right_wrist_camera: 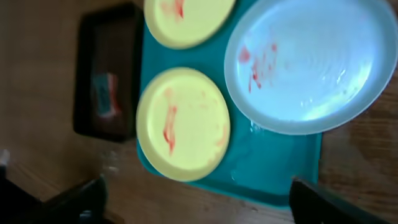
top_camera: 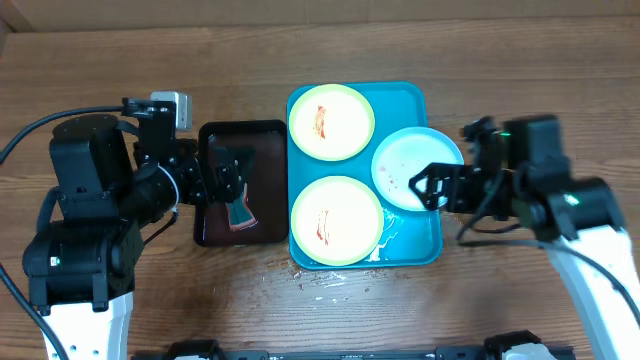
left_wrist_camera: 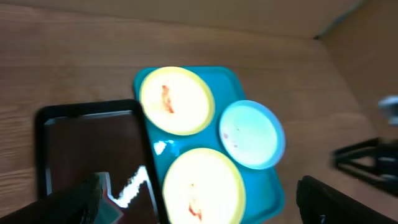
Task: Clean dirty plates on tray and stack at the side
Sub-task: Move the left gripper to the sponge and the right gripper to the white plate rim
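crowded tray (top_camera: 412,248); bare table (top_camera: 300,50) on far and near sides
three plates (top_camera: 331,122) nearly fill it, narrow gaps between; blue plate (top_camera: 405,160) overhangs the right rim. black tray (top_camera: 268,160) sits just beside the left rim.

A teal tray (top_camera: 405,100) sits at centre frame, holding three plates. The upper yellow plate (top_camera: 331,122) and lower yellow plate (top_camera: 336,220) each carry a red smear. The blue plate (top_camera: 412,160) overhangs the tray's right rim. The right gripper (top_camera: 425,187) hangs over that plate's lower edge, jaws spread. To the left, touching the tray, lies a black tray (top_camera: 268,180) with a small red-and-blue item (top_camera: 240,214) in it. The left gripper (top_camera: 228,170) hangs above it, jaws seemingly apart, dark on dark.
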`<action>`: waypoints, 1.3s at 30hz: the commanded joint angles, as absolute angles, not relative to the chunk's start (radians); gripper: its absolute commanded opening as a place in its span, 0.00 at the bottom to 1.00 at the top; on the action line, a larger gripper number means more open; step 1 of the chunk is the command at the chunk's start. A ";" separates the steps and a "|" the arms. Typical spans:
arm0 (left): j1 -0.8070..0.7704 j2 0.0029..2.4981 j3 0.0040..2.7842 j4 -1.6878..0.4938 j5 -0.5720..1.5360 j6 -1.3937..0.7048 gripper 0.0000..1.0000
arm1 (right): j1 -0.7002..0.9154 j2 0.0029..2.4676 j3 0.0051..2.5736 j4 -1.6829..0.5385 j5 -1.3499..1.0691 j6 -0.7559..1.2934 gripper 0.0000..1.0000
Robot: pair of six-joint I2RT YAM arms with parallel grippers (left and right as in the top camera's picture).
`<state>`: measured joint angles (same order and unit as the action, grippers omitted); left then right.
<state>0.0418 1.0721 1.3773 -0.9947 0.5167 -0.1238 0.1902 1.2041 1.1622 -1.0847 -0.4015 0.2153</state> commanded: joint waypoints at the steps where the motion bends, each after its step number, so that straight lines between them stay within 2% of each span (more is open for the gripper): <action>1: 0.046 1.077 1.406 -0.992 0.622 -0.135 1.00 | 0.298 1.288 1.131 -1.075 -0.321 0.210 0.80; 6: 0.045 1.077 1.406 -0.998 0.659 -0.135 1.00 | 0.411 1.404 1.093 -1.005 -0.261 0.268 0.67; 10: 0.045 1.077 1.406 -1.029 0.617 -0.134 1.00 | 0.441 1.501 1.085 -0.987 -0.147 0.364 0.62; 16: 0.044 1.077 1.406 -1.089 0.540 -0.134 1.00 | 0.457 1.592 1.036 -0.926 -0.163 0.336 0.53; 22: 0.044 1.077 1.406 -1.099 0.539 -0.127 0.99 | 0.488 1.596 0.981 -0.847 -0.192 0.307 0.50; 26: 0.025 1.077 1.406 -1.098 0.538 -0.127 0.97 | 0.492 1.596 0.916 -0.744 -0.192 0.301 0.44; 34: -0.104 1.078 1.406 -1.096 0.408 -0.138 0.96 | 0.492 1.612 0.871 -0.636 -0.176 0.284 0.35; 39: -0.185 1.081 1.406 -1.096 0.352 -0.162 0.97 | 0.492 1.679 0.871 -0.585 -0.172 0.253 0.34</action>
<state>-0.1505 1.0721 1.3811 -1.0966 0.4164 -0.1314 0.4889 1.6333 0.8738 -0.5968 -0.1814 0.2802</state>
